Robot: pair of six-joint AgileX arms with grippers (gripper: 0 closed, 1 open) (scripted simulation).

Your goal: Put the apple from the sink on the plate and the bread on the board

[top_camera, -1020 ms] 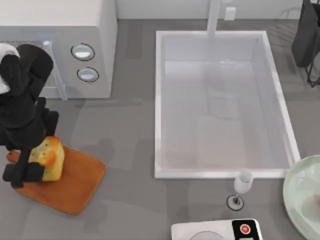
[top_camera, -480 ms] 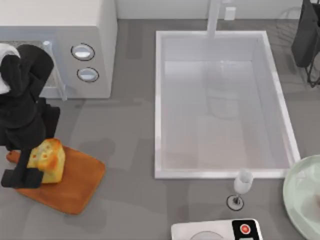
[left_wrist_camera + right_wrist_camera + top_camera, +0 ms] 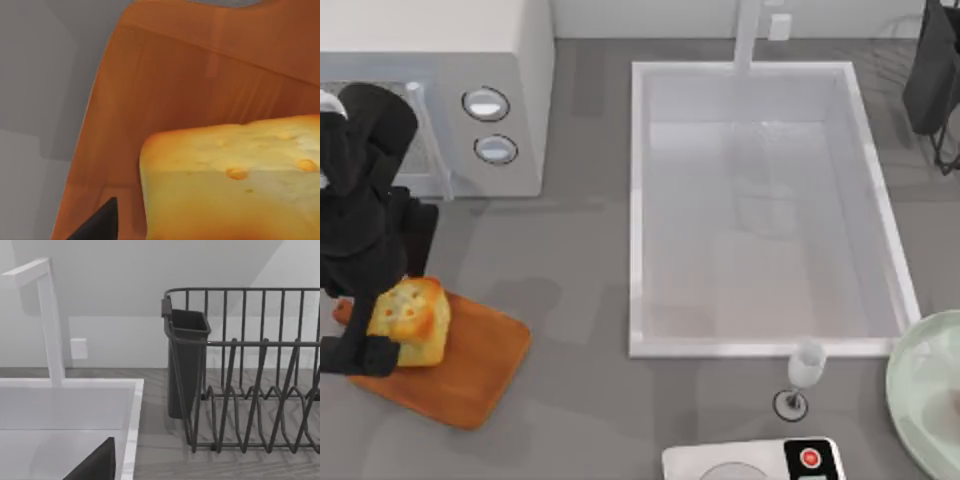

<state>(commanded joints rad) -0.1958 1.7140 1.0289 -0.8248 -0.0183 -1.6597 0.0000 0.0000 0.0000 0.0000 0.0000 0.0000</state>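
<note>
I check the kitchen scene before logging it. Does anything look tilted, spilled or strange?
Nothing is spilled or damaged. The bread sits on the board, near its handle end, with the left gripper at it. The wine glass stands upright by the sink.

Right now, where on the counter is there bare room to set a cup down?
The grey strip between the board and the sink is bare, as is the counter in front of the microwave. It is crowded near the wine glass, plate and scale, and where the left claw sits at the bread.
</note>
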